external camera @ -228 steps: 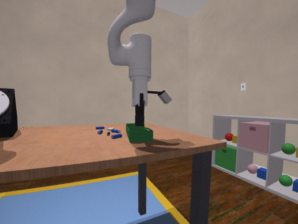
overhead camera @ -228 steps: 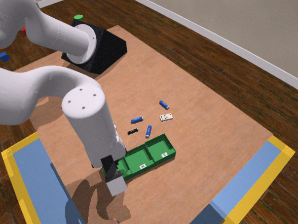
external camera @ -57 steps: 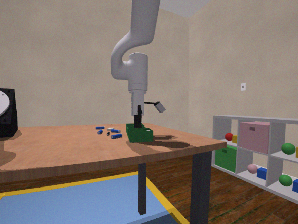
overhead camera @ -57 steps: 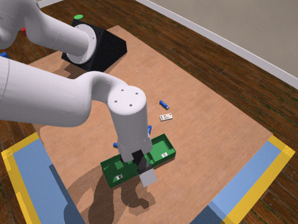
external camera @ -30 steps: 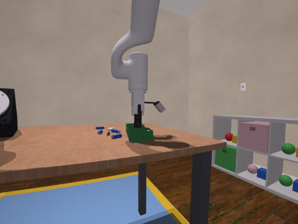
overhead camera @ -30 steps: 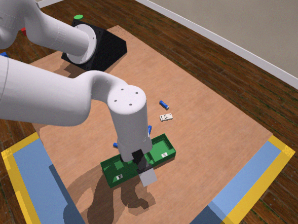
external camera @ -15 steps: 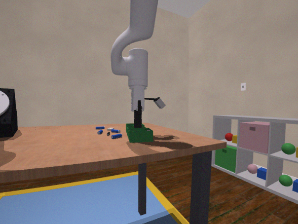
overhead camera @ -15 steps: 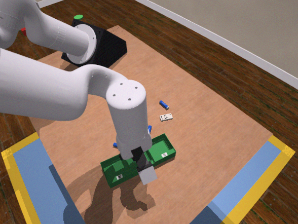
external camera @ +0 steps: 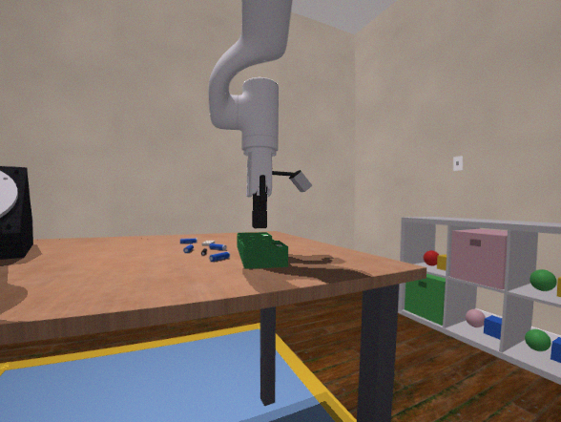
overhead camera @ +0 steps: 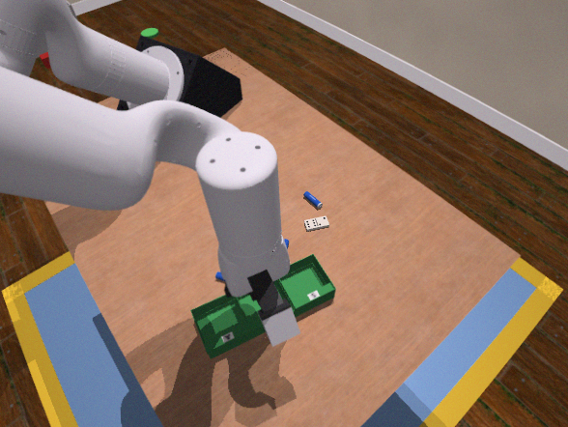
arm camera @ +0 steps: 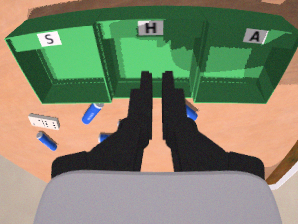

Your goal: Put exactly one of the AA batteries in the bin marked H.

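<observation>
A green row of three bins (overhead camera: 309, 277) (external camera: 262, 250) stands on the wooden table, marked S, H and A. In the wrist view the bin marked H (arm camera: 181, 51) is the middle one, and I see no battery in it. My gripper (arm camera: 157, 86) (external camera: 259, 221) is partly open with nothing between the fingers. It hangs above the H bin's near edge. Several blue AA batteries lie on the table behind the bins: one (overhead camera: 313, 199) far off, others (arm camera: 91, 112) (arm camera: 47, 140) (external camera: 219, 257) close by. Two more (overhead camera: 286, 242) (overhead camera: 219, 276) peek out from behind the wrist.
A white domino (overhead camera: 317, 223) (arm camera: 44, 121) (external camera: 208, 242) lies among the batteries, and a small black thing (external camera: 203, 251) lies near it. The black robot base (overhead camera: 208, 82) (external camera: 14, 210) stands at the table's far end. The table edge (external camera: 334, 282) runs close to the bins.
</observation>
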You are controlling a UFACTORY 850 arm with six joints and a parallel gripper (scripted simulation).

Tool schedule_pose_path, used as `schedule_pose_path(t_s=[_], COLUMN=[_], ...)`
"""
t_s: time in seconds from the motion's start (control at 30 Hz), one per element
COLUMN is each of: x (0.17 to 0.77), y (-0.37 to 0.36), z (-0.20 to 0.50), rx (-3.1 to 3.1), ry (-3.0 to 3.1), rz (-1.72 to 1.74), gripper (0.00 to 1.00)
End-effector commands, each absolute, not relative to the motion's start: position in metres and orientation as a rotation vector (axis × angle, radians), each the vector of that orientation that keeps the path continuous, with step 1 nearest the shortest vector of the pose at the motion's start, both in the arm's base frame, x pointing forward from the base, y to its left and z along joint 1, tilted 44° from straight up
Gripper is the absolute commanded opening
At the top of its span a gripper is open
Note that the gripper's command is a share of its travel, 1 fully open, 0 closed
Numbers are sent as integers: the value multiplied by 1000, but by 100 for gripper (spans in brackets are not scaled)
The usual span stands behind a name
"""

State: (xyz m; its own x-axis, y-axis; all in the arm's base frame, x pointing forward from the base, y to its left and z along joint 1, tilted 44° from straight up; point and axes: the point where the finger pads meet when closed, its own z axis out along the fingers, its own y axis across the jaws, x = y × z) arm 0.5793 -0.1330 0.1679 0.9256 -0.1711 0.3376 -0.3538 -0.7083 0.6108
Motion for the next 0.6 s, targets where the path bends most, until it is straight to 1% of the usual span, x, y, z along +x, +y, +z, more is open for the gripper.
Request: schedule_pose_path(t_s=[0.0,0.13,0.57], x=[579,580,600], y=[-130,-126,-80], z=[171,168,127], rx=[2366,2366,2366], ry=[-371,-371,-371], rz=[334,334,334], gripper=[7,7,7])
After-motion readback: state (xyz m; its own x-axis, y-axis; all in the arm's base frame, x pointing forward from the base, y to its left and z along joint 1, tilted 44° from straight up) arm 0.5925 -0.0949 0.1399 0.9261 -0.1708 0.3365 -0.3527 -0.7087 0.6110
